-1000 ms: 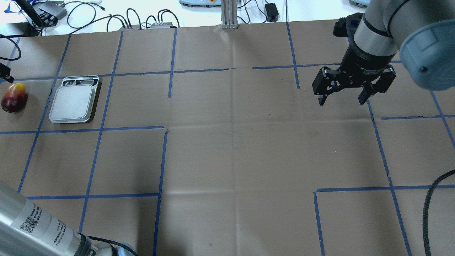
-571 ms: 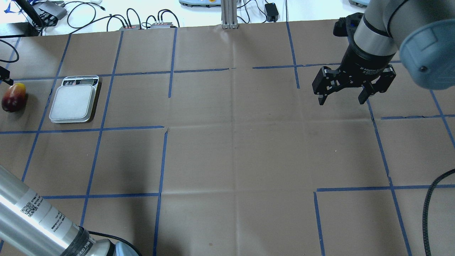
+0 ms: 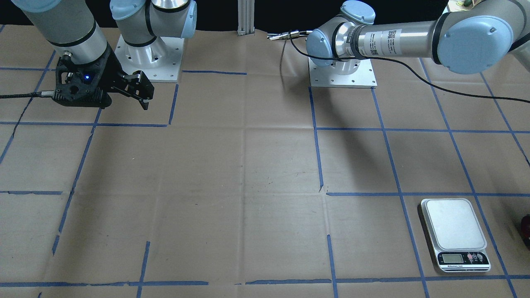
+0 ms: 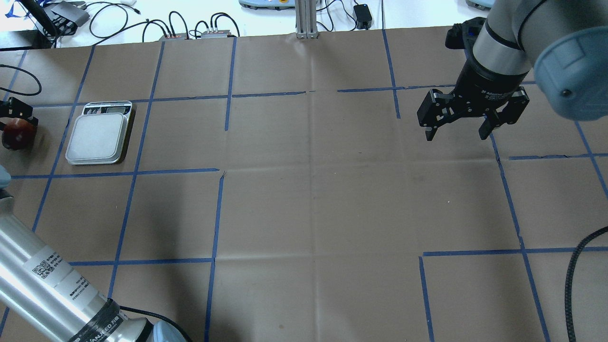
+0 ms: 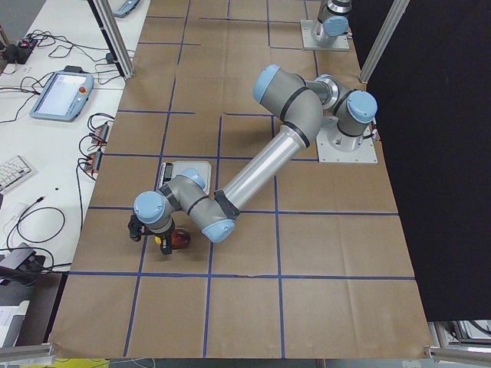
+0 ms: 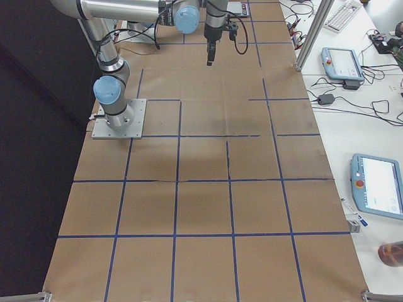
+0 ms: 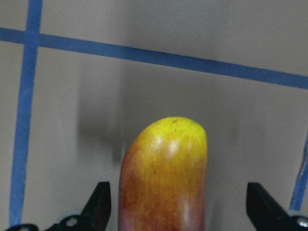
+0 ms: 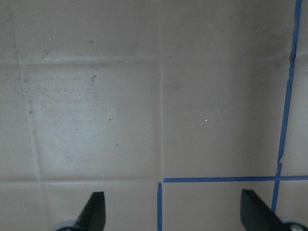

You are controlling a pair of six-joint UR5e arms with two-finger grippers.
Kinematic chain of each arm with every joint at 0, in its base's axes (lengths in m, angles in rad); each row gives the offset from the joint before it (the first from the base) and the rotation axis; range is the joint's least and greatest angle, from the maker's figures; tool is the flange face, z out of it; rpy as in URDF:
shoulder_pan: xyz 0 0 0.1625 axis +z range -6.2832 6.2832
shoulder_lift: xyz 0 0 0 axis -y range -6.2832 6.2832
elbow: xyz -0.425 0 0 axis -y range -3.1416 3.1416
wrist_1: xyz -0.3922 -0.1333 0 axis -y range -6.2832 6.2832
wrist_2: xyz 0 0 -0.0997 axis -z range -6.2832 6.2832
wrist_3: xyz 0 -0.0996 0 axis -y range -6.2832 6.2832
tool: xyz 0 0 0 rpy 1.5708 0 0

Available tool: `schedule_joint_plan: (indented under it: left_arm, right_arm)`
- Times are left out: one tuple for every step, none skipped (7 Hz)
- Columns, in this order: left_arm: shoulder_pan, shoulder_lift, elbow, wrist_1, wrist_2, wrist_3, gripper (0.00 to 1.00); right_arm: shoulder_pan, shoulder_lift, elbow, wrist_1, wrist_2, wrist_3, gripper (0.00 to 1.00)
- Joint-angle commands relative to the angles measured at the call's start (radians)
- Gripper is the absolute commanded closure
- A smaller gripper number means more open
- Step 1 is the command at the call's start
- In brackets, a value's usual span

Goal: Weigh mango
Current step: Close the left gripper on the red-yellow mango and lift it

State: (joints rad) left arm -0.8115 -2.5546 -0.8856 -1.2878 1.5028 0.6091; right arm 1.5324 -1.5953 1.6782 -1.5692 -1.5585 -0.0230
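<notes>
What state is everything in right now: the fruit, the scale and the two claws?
mango: lying on the table, between the left gripper's fingers, not gripped.
scale: flat on the table, platform bare; display too small to read.
left gripper: open, straddling the mango, fingers apart from it.
right gripper: open, empty, above the table.
</notes>
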Motion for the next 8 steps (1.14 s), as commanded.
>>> schedule_joint_plan:
  left_arm:
    - [0.008,-0.015,0.005,-0.033,0.007,0.079,0.62]
    - [0.009,-0.004,0.005,-0.101,0.007,0.072,1.00]
    - [0.003,0.017,0.005,-0.108,0.007,0.066,1.00]
    - [-0.014,0.074,-0.016,-0.114,0.007,0.061,1.00]
    - [-0.078,0.124,-0.054,-0.120,0.007,0.035,1.00]
    - [-0.134,0.182,-0.131,-0.120,0.008,0.017,1.00]
    - [-0.168,0.245,-0.256,-0.119,0.014,-0.030,1.00]
    - [-0.204,0.295,-0.345,-0.104,0.052,-0.081,1.00]
  right_arm:
    - [0.000,0.000,0.000,0.000,0.000,0.000,0.00]
    - [0.000,0.000,0.000,0.000,0.000,0.000,0.00]
    - [0.000,0.000,0.000,0.000,0.000,0.000,0.00]
    - [0.000,0.000,0.000,0.000,0.000,0.000,0.00]
    - [0.000,0.000,0.000,0.000,0.000,0.000,0.00]
    - [0.000,0.000,0.000,0.000,0.000,0.000,0.00]
    - [0.000,0.000,0.000,0.000,0.000,0.000,0.00]
    - [0.000,0.000,0.000,0.000,0.000,0.000,0.00]
